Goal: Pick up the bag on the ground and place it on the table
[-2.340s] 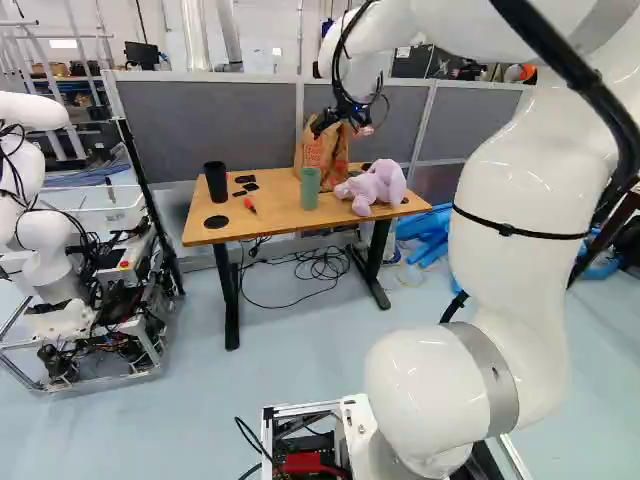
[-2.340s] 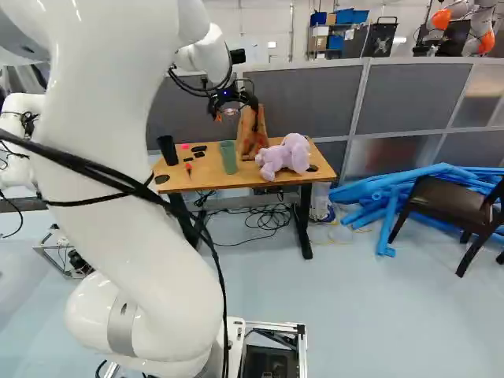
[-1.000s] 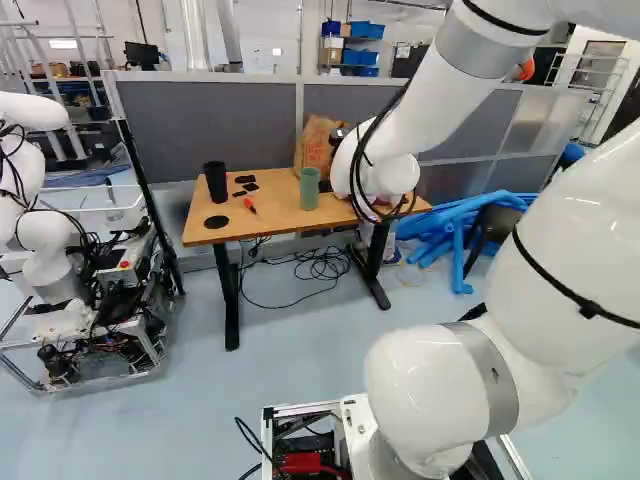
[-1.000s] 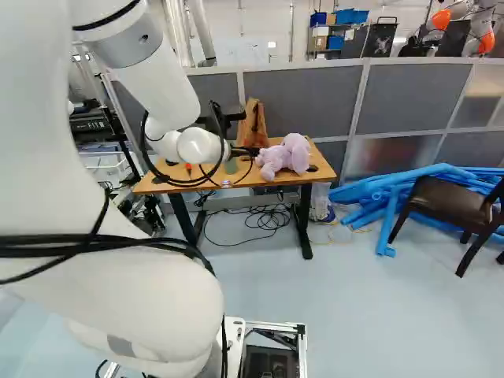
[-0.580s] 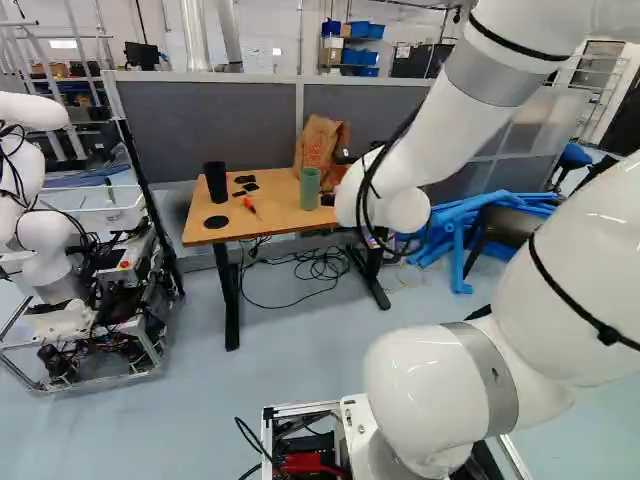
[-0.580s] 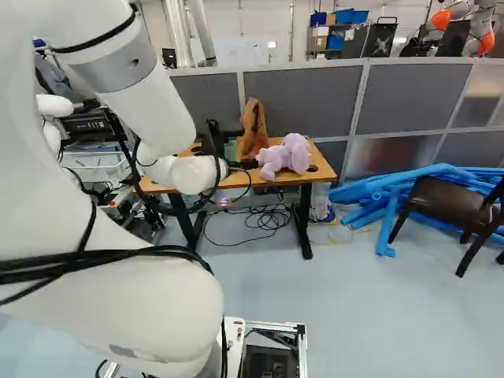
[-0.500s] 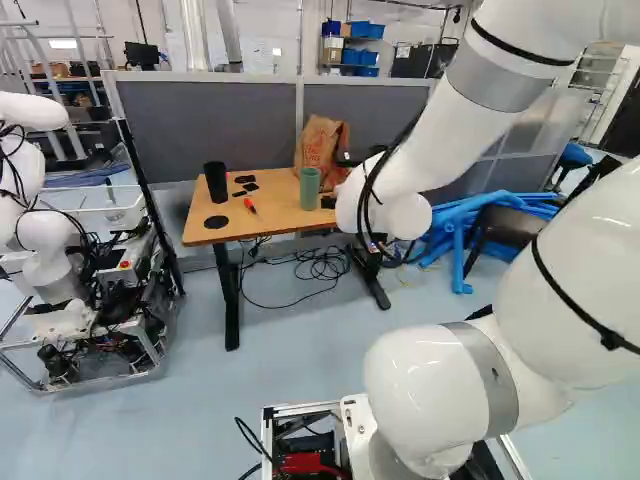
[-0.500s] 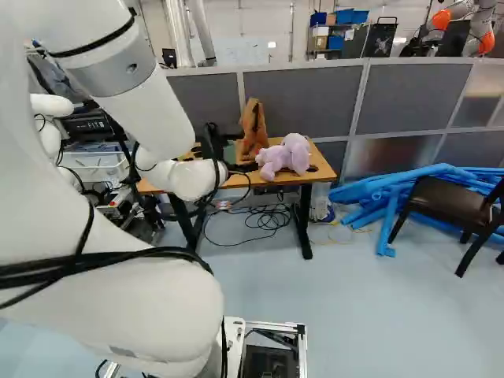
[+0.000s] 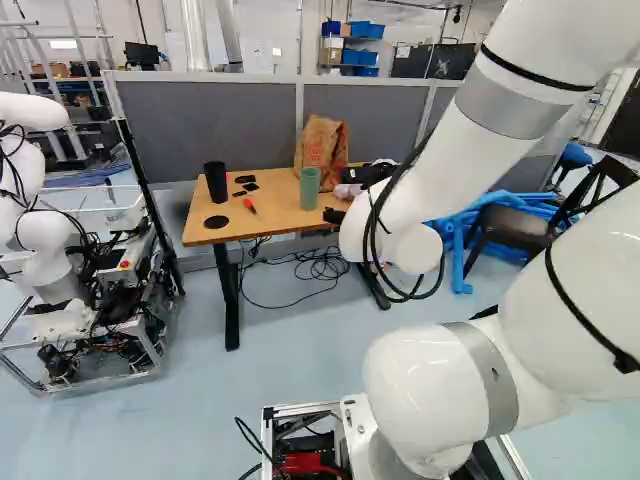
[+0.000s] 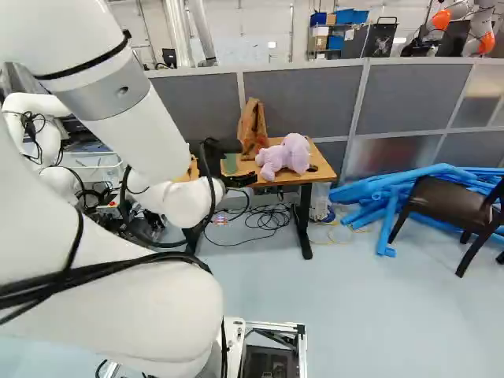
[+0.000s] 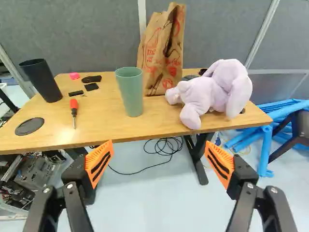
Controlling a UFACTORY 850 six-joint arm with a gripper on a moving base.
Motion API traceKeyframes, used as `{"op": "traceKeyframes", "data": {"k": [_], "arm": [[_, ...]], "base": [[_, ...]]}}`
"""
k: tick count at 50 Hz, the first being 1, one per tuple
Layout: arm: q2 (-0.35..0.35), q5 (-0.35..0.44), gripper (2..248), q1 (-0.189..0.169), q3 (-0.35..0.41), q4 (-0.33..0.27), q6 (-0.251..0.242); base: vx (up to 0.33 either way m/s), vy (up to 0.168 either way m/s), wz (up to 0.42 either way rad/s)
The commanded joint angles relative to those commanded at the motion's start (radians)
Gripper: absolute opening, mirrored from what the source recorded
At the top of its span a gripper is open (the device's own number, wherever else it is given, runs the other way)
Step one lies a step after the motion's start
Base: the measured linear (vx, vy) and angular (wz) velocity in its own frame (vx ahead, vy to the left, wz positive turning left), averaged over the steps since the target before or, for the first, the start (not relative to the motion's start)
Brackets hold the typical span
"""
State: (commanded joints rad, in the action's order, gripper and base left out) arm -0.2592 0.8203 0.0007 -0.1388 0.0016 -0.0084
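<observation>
1. The brown paper bag (image 11: 152,55) is tall and crinkly, with red marks.
2. It stands on the table (image 11: 160,118), ahead of the fingers (image 11: 100,162).
3. They're wide apart, holding nothing.

Wood-top table (image 11: 159,122) w/ blk tumbler (image 11: 41,79), pink bit (image 11: 74,75), flat blk pcs (image 11: 91,87), red screwdriver (image 11: 74,107) nr blk disc (image 11: 29,126), green tumbler (image 11: 129,92), upright brown paper bag (image 11: 161,53) toward far edge, lilac plush (image 11: 212,92) just beside; dark item (image 11: 202,71) behind plush, poss. cable.
</observation>
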Motion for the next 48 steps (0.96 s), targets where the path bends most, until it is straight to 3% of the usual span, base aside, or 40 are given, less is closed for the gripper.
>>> {"op": "traceKeyframes", "data": {"k": [21, 48], "arm": [[-0.018, 0.047, 247, -0.001, 0.046, -0.001, 0.008], [-0.02, 0.052, 247, -0.001, 0.052, -0.002, 0.008]], "base": [[0.0, 0.0, 0.0], [0.0, 0.0, 0.0]]}}
